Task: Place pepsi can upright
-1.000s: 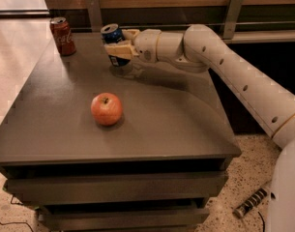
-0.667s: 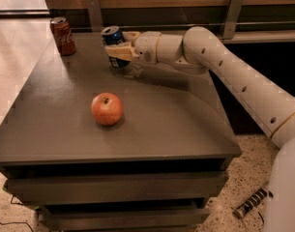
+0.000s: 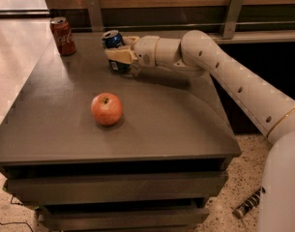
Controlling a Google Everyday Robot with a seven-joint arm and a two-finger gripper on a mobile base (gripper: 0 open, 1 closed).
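Note:
The dark blue pepsi can [image 3: 113, 38] stands roughly upright, slightly tilted, at the back middle of the grey table [image 3: 176, 124]. Its silver top faces up and its base is at or just above the tabletop. My gripper [image 3: 119, 58] reaches in from the right on the white arm and is shut on the can's body. One tan finger [image 3: 121, 55] lies across the can's front and hides its middle.
A red Coca-Cola can [image 3: 63, 36] stands upright at the back left corner. A red apple [image 3: 107, 108] lies left of the table's centre. A wooden wall with metal brackets [image 3: 233, 13] runs behind. A dark cylinder [image 3: 247, 204] lies on the floor at right.
The gripper and the pepsi can have sunk slightly toward the tabletop. The apple and the Coca-Cola can have not moved.

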